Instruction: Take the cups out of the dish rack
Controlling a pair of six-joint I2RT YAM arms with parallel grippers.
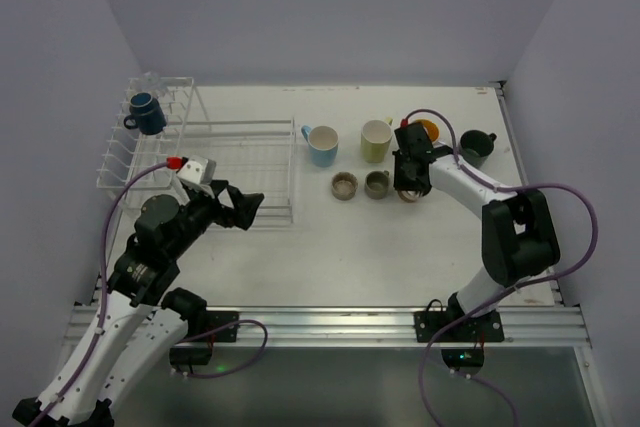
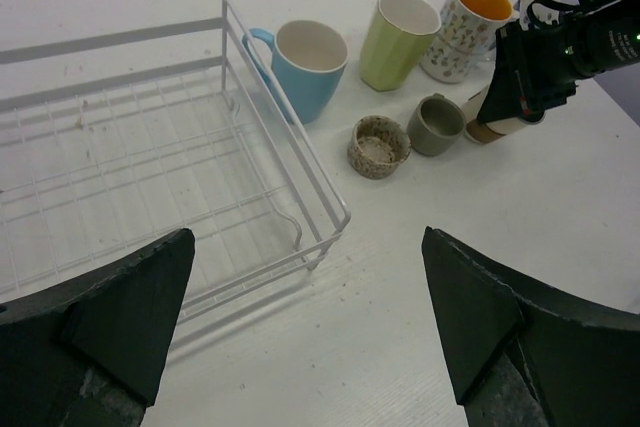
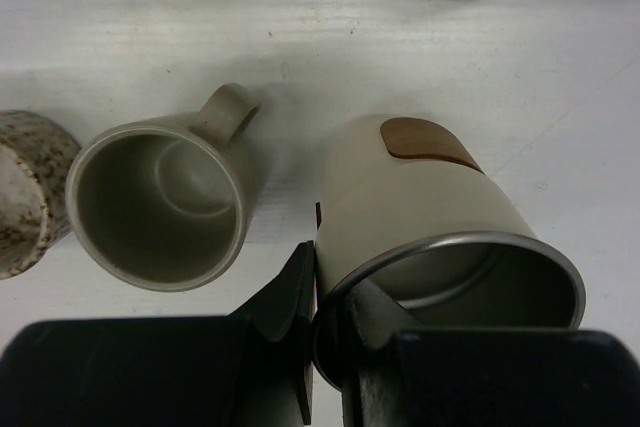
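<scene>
One navy cup awaited the spread left end effector while the right end effector clamped the rim of a cream cup for placing.

We can read no text, brand, number or sign in any view. The brown oval patch on the cream cup looks blank to us, and the dark print on the white cup with orange inside is a pattern, not letters.
</scene>
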